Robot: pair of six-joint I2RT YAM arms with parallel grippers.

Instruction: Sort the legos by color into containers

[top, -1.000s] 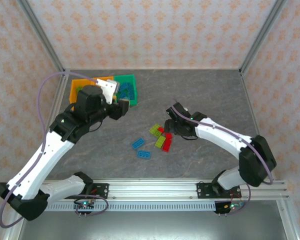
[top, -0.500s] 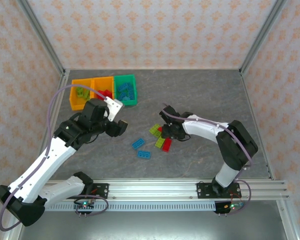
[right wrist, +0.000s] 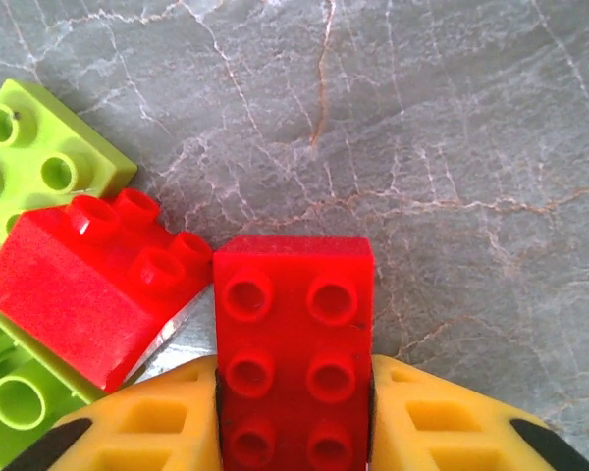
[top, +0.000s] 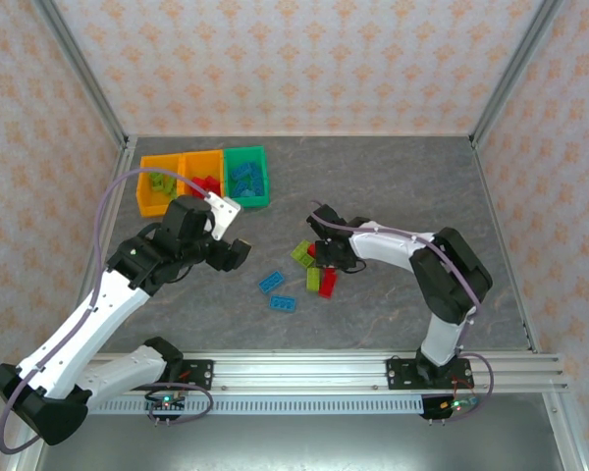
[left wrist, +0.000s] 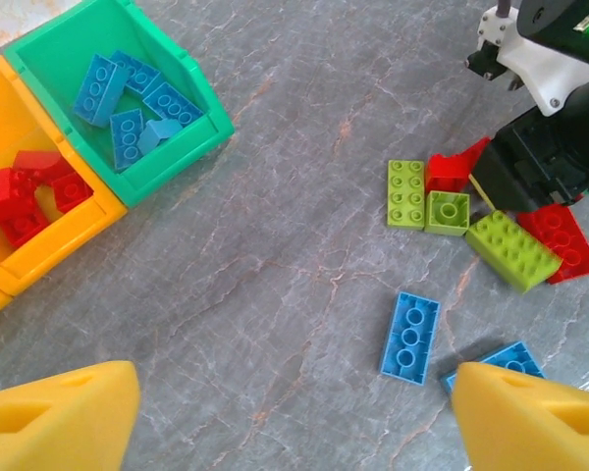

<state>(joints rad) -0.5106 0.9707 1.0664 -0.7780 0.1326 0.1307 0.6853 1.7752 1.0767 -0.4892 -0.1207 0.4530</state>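
Red lego (right wrist: 294,334), glossy and six-studded, sits bottom centre of the right wrist view, clamped between my right gripper's (right wrist: 294,417) yellow pads (right wrist: 147,427) over the grey veined table (right wrist: 452,118). A second red brick (right wrist: 74,285) and lime bricks (right wrist: 39,157) crowd its left. My left gripper (left wrist: 294,412) gapes wide and empty, with the green bin (left wrist: 182,147) of blue bricks (left wrist: 103,88) at upper left.

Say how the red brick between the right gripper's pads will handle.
The red brick looks like hard moulded plastic: probably stiff and light. Its flat sides sit flush in the right gripper, so rolling seems unlikely.
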